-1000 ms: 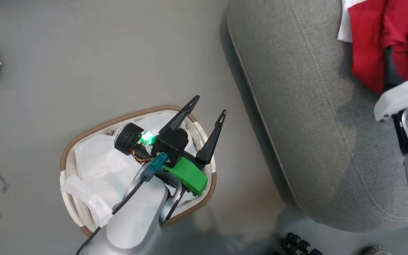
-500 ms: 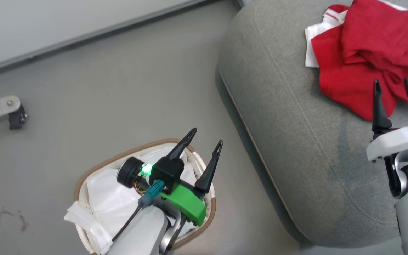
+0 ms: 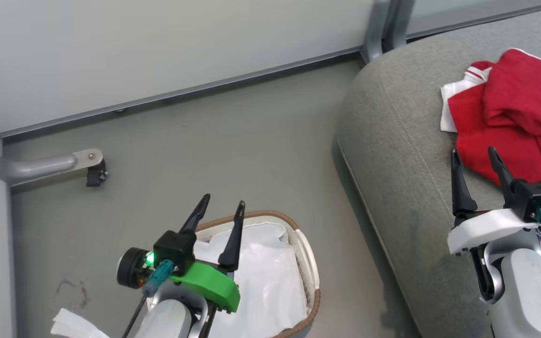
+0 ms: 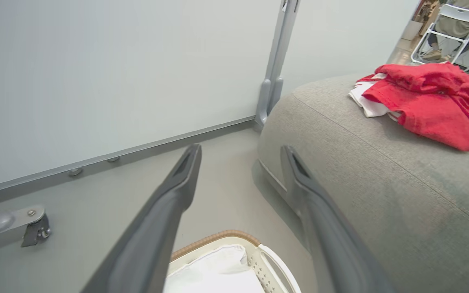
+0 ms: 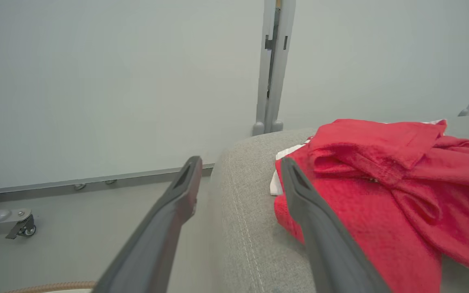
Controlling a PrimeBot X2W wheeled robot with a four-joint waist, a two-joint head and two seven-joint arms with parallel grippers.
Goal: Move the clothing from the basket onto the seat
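Note:
The red clothing (image 3: 514, 117) with white trim lies crumpled on the grey seat (image 3: 402, 155) at the upper right; the same clothing (image 4: 426, 101) rests on the seat (image 4: 381, 183) in the left wrist view, and clothing (image 5: 389, 191) on seat (image 5: 242, 228) in the right wrist view. My right gripper (image 3: 473, 155) stands open just in front of the clothing, holding nothing. The basket (image 3: 310, 277) with its white liner (image 3: 261, 281) stands on the floor at the bottom centre. My left gripper (image 3: 222, 204) hangs open above the basket's far rim, empty.
A pale wall panel (image 3: 158, 47) with a grey base rail runs along the back, with a grey upright post (image 3: 383, 28) beside the seat. A caster foot (image 3: 94, 164) sits on the floor at the left. A folding chair (image 4: 446, 28) stands far off.
The head camera has swung, bringing the wall into view. My right gripper has opened wide and drawn back off the clothing, which stays on the seat. The left gripper stays open above the basket.

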